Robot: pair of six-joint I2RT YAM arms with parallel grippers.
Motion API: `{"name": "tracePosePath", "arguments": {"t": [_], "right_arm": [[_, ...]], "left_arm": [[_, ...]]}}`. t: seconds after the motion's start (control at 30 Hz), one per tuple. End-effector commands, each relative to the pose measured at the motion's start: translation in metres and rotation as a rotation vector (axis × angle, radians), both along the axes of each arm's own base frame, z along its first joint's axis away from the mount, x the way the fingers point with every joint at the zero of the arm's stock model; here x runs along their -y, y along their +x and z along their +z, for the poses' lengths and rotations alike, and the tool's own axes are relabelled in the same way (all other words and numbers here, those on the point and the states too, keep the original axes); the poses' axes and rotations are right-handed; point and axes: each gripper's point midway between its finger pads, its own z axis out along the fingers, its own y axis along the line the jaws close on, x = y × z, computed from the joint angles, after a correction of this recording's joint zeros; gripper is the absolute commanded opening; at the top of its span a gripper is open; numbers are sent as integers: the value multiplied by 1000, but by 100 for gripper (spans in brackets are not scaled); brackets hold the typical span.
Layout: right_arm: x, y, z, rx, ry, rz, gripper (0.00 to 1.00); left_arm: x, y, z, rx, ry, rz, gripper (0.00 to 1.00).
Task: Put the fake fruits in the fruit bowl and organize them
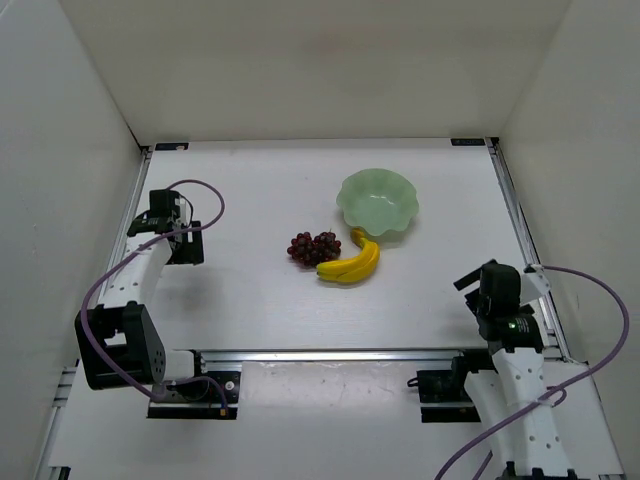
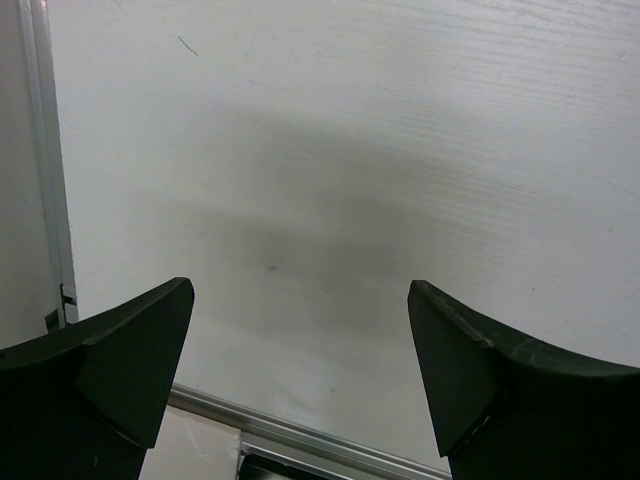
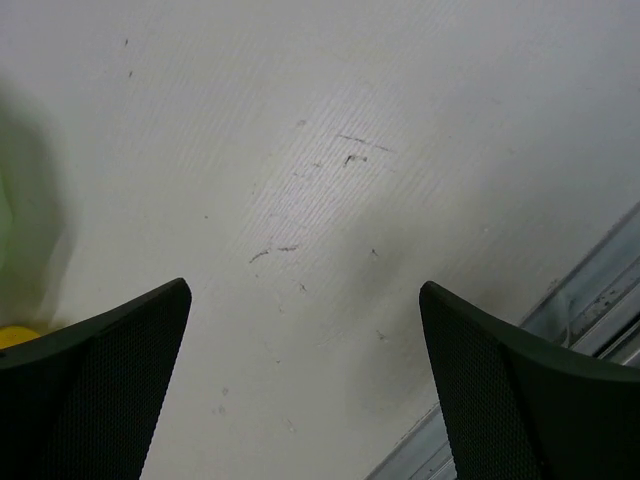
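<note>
- Top view: shows the fruit bowl [image 1: 377, 200] upright and empty on the white table [image 1: 250, 310], right of centre and toward the far side.
- Shows the bananas [image 1: 352, 265] lying on the table just in front of the bowl, stem end up against its near rim; cannot tell whether actually touching.
- Shows the grapes [image 1: 313, 247] on the table at the bananas' left, pressed against them and clear of the bowl.
- Places the left gripper [image 1: 186, 243] far off at the table's left edge, well apart from the fruit, with nothing in it.
- Places the right gripper [image 1: 478, 283] near the right edge, nearer the camera than the bowl, also holding nothing.
- Left wrist view: looks down past the left gripper [image 2: 300, 288], fingers spread wide with only bare table [image 2: 400, 150] between them.
- Catches a metal rail [image 2: 45, 150] along the left side and another across the bottom; no fruit or bowl within this view.
- Right wrist view: looks down past the right gripper [image 3: 305, 288], fingers likewise spread wide and gripping nothing.
- Shows faint scuff marks [image 3: 350, 155] on the table between the fingers and a rail [image 3: 590, 300] at the lower right.
- Catches a sliver of yellow banana [image 3: 15, 335] at the left edge behind the left finger, with a blurred green tint above it, probably the bowl.
</note>
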Motion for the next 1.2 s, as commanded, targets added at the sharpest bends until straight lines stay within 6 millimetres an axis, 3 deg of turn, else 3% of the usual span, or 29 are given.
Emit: {"name": "tracePosePath", "arguments": {"t": [0.0, 0.03, 0.1, 0.13, 0.2, 0.3, 0.33, 0.4, 0.43, 0.53, 0.67, 0.8, 0.9, 0.93, 1.03, 1.07, 1.17], "right_arm": [[-22, 24, -2, 1, 27, 165, 97], [-33, 38, 9, 43, 29, 238, 97], [-52, 52, 6, 7, 54, 313, 96], [-69, 63, 22, 32, 36, 376, 96], [-84, 77, 19, -39, -3, 406, 99], [-137, 102, 30, -75, 10, 527, 99], [-156, 105, 16, -141, 9, 581, 99], [-182, 119, 24, -149, 50, 628, 99], [-198, 118, 8, -216, 84, 671, 99], [-225, 125, -1, -258, 80, 739, 99], [-245, 128, -15, -314, 97, 803, 99], [-252, 121, -42, -411, 124, 822, 99], [-256, 116, -52, -448, 148, 836, 91], [-259, 113, -52, -451, 154, 850, 78], [-257, 109, -52, -458, 153, 849, 57], [-253, 107, -51, -456, 137, 850, 44], [-245, 105, -33, -424, 89, 846, 28]], "left_arm": [[7, 4, 6, 42, -40, -30, 100], [9, 5, 5, 43, -49, -35, 100], [11, 5, 3, 35, -61, -41, 100], [11, 5, 3, 35, -61, -41, 100], [11, 7, 3, 35, -61, -41, 100], [9, 7, 3, 34, -53, -36, 100], [8, 7, 4, 33, -45, -32, 100], [8, 4, 1, 24, -46, -32, 100], [8, 4, 1, 24, -46, -32, 100], [7, 4, 1, 23, -38, -28, 100], [7, 4, 3, 32, -37, -28, 100], [7, 4, 3, 32, -37, -28, 100], [7, 4, 3, 32, -37, -28, 100], [7, 4, 3, 32, -37, -28, 100], [7, 4, 3, 32, -37, -28, 100], [6, 2, 0, 21, -34, -35, 100], [6, 2, 0, 21, -34, -36, 100]]}}
